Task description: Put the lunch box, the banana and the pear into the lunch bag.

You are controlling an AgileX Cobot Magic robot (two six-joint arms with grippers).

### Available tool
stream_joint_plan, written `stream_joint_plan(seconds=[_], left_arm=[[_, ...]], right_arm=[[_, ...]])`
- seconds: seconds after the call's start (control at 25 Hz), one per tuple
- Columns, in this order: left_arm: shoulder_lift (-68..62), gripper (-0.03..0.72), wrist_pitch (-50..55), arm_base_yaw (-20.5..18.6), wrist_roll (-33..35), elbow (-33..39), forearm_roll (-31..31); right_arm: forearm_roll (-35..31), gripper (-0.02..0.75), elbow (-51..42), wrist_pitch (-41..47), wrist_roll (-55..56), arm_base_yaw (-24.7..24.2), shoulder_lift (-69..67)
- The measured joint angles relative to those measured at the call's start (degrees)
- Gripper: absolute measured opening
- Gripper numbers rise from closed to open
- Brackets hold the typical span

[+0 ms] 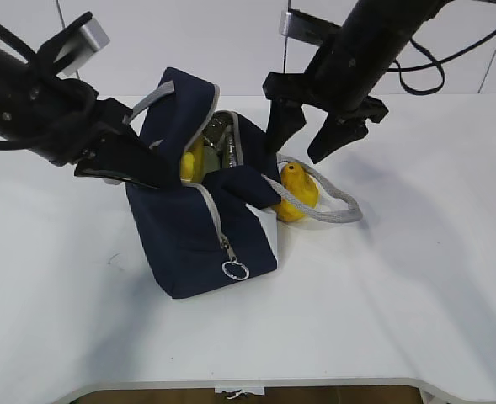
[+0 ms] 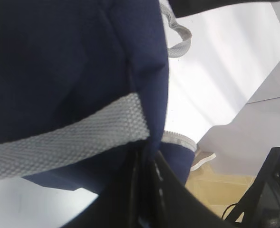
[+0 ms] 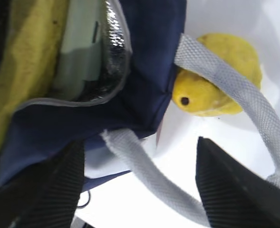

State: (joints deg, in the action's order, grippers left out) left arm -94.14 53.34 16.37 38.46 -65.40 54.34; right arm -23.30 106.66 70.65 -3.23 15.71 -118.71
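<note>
Pear (image 1: pixel 299 195) next, while the bag (image 1: pixel 199 217) is held open.
Left pincer (image 1: pixel 120 165) is pinched tight on the bag's side, near a grey handle. Right pincer (image 1: pixel 318 131) hangs wide and empty above the pear, which lies on the surface (image 1: pixel 416 278) right beside the bag, under the handle loop (image 1: pixel 332 204). Banana (image 3: pixel 23 61) and box (image 3: pixel 80 52) look already inside. Best to come straight down, miss the loop, and squeeze softly.

I see a flat white table (image 1: pixel 416 278) carrying a navy-blue fabric lunch bag (image 1: pixel 193 244) near its middle, and a squat yellow-orange pear (image 1: pixel 298 195) lying just beside it, under the bag's grey webbing handle (image 1: pixel 336 202).
</note>
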Motion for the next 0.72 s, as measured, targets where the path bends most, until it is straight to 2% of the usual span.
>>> stream_joint_plan(seconds=[0.4, 0.72], left_arm=[[0.0, 0.01, 0.0, 0.0, 0.0, 0.0, 0.0], [0.0, 0.012, 0.0, 0.0, 0.0, 0.0, -0.11]], right_arm=[[2.9, 0.559, 0.0, -0.64, 0.0, 0.0, -4.09], [4.0, 0.551, 0.0, -6.54, 0.0, 0.0, -4.31]])
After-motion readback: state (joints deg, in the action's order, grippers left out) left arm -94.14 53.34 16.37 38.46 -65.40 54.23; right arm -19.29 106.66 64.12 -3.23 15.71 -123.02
